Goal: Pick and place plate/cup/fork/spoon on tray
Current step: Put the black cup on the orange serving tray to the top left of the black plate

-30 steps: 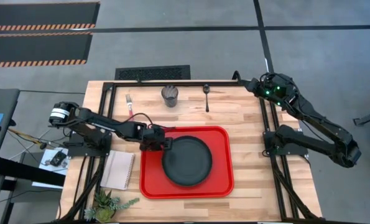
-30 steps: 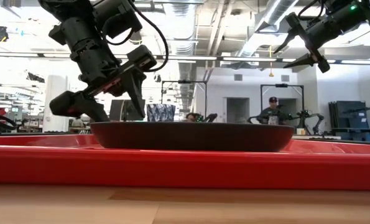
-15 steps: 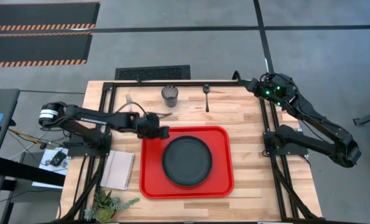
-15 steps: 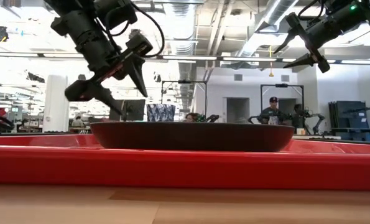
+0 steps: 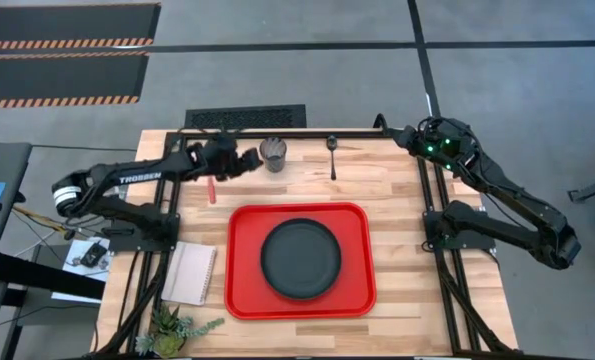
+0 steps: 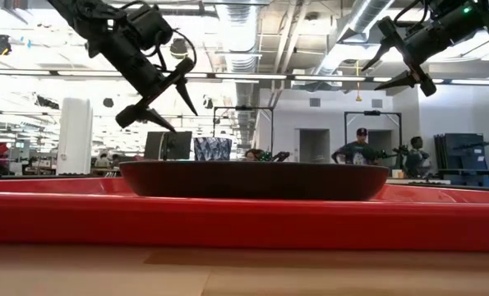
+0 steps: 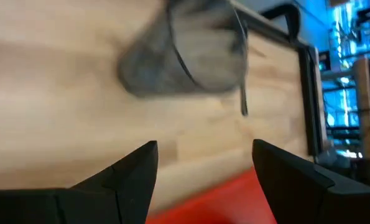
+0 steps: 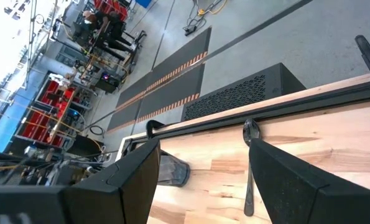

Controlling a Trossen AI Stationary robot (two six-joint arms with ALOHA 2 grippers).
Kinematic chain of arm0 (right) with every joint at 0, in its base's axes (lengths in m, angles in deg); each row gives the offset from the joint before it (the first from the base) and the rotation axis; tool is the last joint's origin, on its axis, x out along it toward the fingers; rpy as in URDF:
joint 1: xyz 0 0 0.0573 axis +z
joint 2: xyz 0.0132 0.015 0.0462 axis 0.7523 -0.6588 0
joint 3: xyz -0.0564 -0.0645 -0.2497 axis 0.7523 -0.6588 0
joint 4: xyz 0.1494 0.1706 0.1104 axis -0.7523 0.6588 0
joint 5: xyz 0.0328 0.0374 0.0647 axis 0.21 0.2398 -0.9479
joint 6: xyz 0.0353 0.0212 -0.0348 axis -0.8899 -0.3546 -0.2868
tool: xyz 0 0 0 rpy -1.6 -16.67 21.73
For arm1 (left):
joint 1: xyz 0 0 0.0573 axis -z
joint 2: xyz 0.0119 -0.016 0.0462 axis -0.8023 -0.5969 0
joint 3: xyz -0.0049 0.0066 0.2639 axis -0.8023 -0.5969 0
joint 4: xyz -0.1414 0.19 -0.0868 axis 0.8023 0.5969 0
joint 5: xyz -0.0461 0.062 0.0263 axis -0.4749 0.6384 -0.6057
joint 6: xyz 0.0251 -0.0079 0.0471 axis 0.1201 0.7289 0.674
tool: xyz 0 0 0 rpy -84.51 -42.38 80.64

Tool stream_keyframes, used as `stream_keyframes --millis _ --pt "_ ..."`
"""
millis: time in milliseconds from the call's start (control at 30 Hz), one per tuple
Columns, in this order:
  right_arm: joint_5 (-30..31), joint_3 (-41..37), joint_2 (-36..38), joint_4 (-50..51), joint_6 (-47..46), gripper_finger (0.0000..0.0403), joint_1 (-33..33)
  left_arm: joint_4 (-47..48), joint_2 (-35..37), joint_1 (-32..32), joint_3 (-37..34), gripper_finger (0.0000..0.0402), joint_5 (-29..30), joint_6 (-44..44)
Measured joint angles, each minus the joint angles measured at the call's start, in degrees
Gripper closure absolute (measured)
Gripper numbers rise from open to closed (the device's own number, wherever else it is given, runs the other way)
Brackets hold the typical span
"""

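High view first, working left to right: our left gripper (image 5: 245, 156) has left the tray's far-left corner, where it sat beside the plate a sec ago, and swung up to the far edge of the worktop. It now hangs just left of the cup (image 5: 273, 153), jaws spread and empty; the left wrist view shows the cup (image 7: 185, 53) straight ahead of the two parted fingers, not yet between them. The fork (image 5: 211, 187) lies near the far-left corner, red handle showing below the arm, tines hidden under it.

Mid-table, the plate (image 5: 300, 258) sits flat in the centre of the red tray (image 5: 242, 295), w/ nothing touching it. So we judge the plate step done & the cup is next; approx one of four items placed.

Further right, the spoon (image 5: 332, 155) lies by the far edge, untouched, well apart from the cup. Our right gripper (image 5: 385, 126) waits over the far-right corner, jaws spread, no change vs. a sec ago; its wrist cam looks along the far edge at the spoon (image 8: 250, 165).

Low view agrees: left gripper (image 6: 162, 103) is up above table level, fingers apart, w/ the cup (image 6: 212, 149) behind the plate rim.
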Motion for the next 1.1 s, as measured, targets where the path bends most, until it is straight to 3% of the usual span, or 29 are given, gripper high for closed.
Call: stream_keyframes --millis 200,433,667,833,933,1000,1100 --pt "0.2 0.0 0.0 0.0 0.1 0.0132 0.0 -0.5 0.0 -6.7 0.0 0.0151 -1.8 3.7" --pt "0.2 0.0 0.0 0.0 0.4 0.0132 -0.1 -2.4 0.0 -9.5 0.0 0.0147 -3.8 3.0" --pt "0.2 0.0 0.0 0.0 0.4 0.0132 -0.1 -20.0 0.0 -9.5 0.3 0.0147 -10.6 -5.0" --pt "0.2 0.0 0.0 0.1 0.4 0.0132 -0.1 -34.0 0.0 -9.0 5.3 0.0148 -15.0 -2.6" --pt "0.2 0.0 0.0 0.0 0.4 0.0132 -0.1 -45.2 0.0 -8.8 9.4 0.0148 -14.3 -2.4" --pt "0.2 0.0 0.0 0.1 0.4 0.0132 -0.1 -51.0 0.1 -9.1 13.3 0.0148 -10.6 1.4" --pt "0.3 0.0 0.0 0.1 0.4 0.0132 -0.1 -50.5 0.1 -9.9 21.2 0.0148 -6.6 10.4"
